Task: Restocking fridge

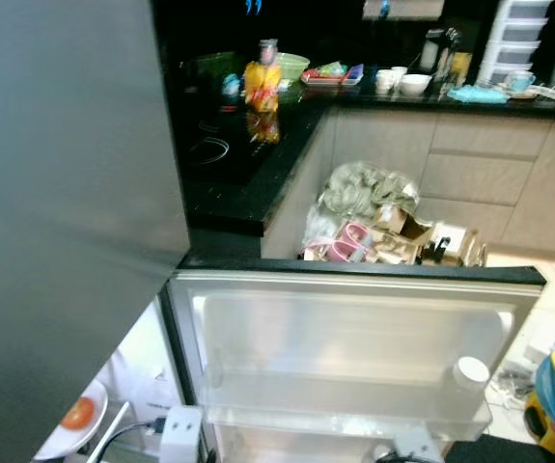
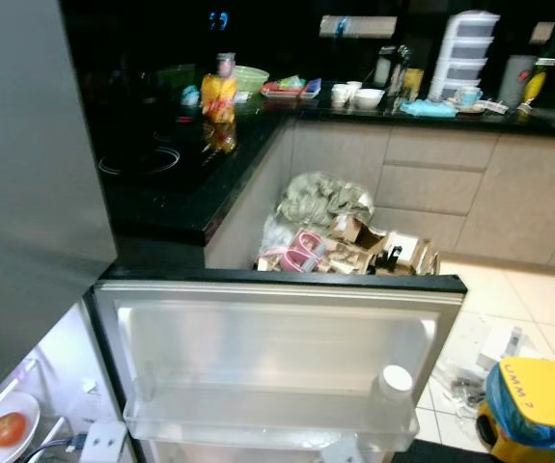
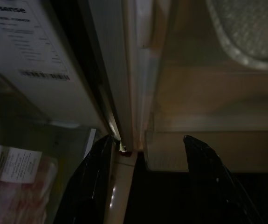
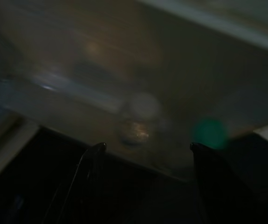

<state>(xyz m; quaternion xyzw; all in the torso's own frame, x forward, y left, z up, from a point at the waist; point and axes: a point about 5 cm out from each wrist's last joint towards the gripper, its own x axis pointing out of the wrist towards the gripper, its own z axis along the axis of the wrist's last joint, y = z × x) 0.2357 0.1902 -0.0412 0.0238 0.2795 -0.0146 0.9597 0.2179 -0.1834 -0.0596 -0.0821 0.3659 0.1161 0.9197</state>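
While the fridge door (image 1: 354,338) stands swung out, the left end effector (image 3: 145,144) is seen with its fingers spread to either side of the door's lower edge, nothing being pinched between them. The right end effector (image 4: 145,147) is likewise spread and empty, and is aimed at the clear door bin (image 1: 354,410), the picture being dark and blurred. In the bin a white-capped bottle (image 1: 470,371) is stood upright at its right end; the rest of the bin looks unfilled. On a shelf inside the fridge, to the left, a plate (image 1: 60,439) bearing a tomato (image 1: 77,413) is seen. Beyond the door, a bag of rubbish (image 1: 369,193) and cardboard lie against the cabinets. On the black table (image 1: 248,193) a juice bottle (image 1: 262,85) is stood well apart from the fridge, with bowls and cups farther along.

The juice bottle is judged the likeliest stock item. It is probably fairly heavy if full, stiff, and smooth enough to slip; a hold around the body below the neck is advised, and it should be kept upright.
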